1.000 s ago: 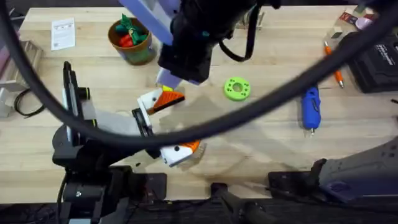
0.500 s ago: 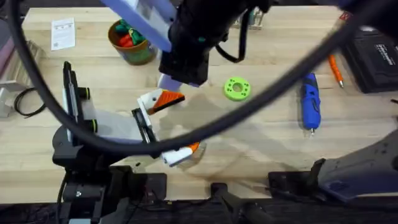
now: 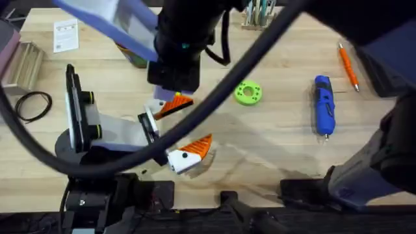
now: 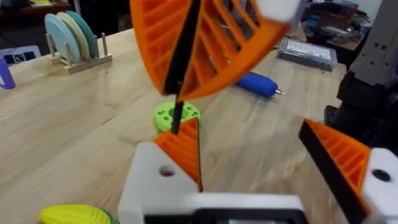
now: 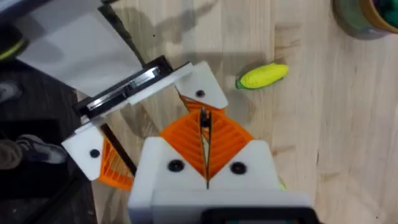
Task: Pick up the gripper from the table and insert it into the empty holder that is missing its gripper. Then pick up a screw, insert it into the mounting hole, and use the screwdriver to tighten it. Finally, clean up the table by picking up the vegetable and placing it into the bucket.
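You are looking at the gripper [image 4: 183,146], a ribbed orange wedge sitting in the white holder [image 4: 155,180] of the left gripper [image 3: 184,129], whose fingers are standing wide apart mid-table. The right gripper [image 5: 204,123] is pressing its pads together at the wedge's top, with the green disc [image 3: 247,92] and the screwdriver [image 3: 324,112] lying off to the side. The right wrist view is giving you the vegetable [image 5: 262,76] near the holder, where the arm is blocking your overhead sight.

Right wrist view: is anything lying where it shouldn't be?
Yes. The yellow toy corn cob lies loose on its side on the wooden table, outside the bucket near it. It looks like stray clutter.
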Tool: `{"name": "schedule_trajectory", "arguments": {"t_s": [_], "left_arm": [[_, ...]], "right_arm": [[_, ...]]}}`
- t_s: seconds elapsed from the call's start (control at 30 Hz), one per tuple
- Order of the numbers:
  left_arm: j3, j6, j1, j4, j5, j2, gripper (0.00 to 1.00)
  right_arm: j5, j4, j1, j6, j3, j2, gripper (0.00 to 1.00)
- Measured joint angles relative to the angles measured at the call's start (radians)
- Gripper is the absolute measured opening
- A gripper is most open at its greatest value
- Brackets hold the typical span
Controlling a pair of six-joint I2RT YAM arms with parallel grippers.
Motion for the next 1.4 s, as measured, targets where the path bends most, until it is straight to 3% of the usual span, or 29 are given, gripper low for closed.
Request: {"name": "schedule_trajectory", "arguments": {"t_s": [1.4], "left_arm": [[0.000, 0.000, 0.000, 0.000, 0.000, 0.000, 0.985]], "right_arm": [[0.056, 0.009, 0.027, -0.008, 0.009, 0.045, 0.006]]}}
